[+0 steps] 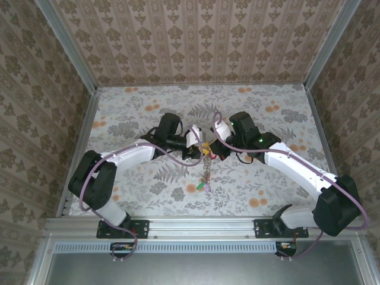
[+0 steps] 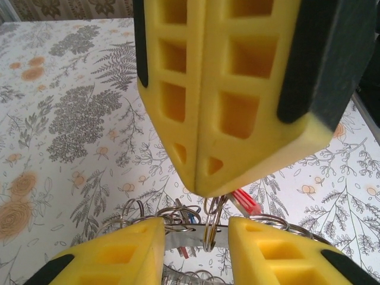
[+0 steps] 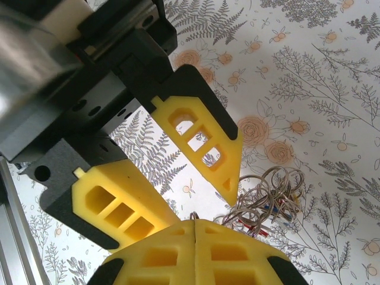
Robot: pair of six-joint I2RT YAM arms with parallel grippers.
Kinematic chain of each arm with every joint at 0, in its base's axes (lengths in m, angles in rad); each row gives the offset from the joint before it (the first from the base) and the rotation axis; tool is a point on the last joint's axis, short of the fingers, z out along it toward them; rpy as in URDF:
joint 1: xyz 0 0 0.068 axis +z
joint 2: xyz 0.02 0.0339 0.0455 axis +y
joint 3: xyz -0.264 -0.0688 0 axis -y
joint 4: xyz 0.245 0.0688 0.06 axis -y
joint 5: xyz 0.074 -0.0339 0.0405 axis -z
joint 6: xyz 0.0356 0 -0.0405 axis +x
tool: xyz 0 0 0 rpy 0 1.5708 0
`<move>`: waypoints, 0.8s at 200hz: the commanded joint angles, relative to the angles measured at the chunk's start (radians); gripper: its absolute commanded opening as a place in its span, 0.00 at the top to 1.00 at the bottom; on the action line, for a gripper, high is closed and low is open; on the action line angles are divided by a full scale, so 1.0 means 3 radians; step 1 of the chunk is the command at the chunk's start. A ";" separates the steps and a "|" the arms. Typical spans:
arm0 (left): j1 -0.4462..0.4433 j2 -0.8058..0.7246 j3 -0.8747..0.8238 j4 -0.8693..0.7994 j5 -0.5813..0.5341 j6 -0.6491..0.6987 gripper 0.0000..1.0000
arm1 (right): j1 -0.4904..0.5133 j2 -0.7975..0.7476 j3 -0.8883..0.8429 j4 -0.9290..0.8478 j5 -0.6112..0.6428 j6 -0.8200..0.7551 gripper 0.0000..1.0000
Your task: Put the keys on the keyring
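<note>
top view: both arms reach in to the middle of the floral-patterned table [image 1: 267,178], and the left gripper [image 1: 199,146] and right gripper [image 1: 215,152] meet nearly tip to tip.

keyring [image 1: 205,169]: a bunch of thin grey metal loops and keys. it runs from the meeting point toward the near edge in a narrow strand. small green and purple plastic tags [image 1: 200,186] sit at its near end. cannot tell whether the strand hangs or lies flat.

left wrist view: the left gripper [image 2: 196,227] is released, with its yellow foam pads [image 2: 113,255] well apart. several loops of the keyring [image 2: 184,217] sit in the gap, and no pad visibly presses on them. the right gripper [image 2: 199,175] comes down from above with pads clenched flush together. one loop rises straight to its tip and looks pinched there. a red oblong tag [image 2: 246,202] lies just beside that tip.

right wrist view: the right gripper [image 3: 195,227] has no gap along the seam between its pads. the left gripper [image 3: 205,203] stands opposite, jaws spread. the loops of the keyring [image 3: 270,193] fan out just beside both tips, over the table.
</note>
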 commanded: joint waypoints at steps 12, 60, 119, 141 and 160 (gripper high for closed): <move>0.0022 0.0031 0.0108 -0.0177 0.0085 0.0150 0.67 | -0.0006 0.0018 0.0133 0.0006 -0.0082 -0.0039 1.00; 0.0008 0.0034 0.0132 -0.0153 0.0110 0.0139 0.73 | -0.0006 0.0018 0.0132 0.0008 -0.0097 -0.0023 1.00; -0.0029 0.0052 0.0160 -0.0111 0.0121 0.0115 0.77 | -0.0001 0.0016 0.0132 -0.0012 -0.0102 -0.0013 1.00; -0.0038 0.0051 0.0160 -0.0091 0.0103 0.0111 0.88 | 0.0002 0.0020 0.0137 -0.0027 -0.0108 -0.0013 1.00; -0.0047 0.0038 0.0164 -0.0068 0.0079 0.0097 0.97 | 0.0004 0.0023 0.0130 -0.0048 -0.0103 -0.0013 1.00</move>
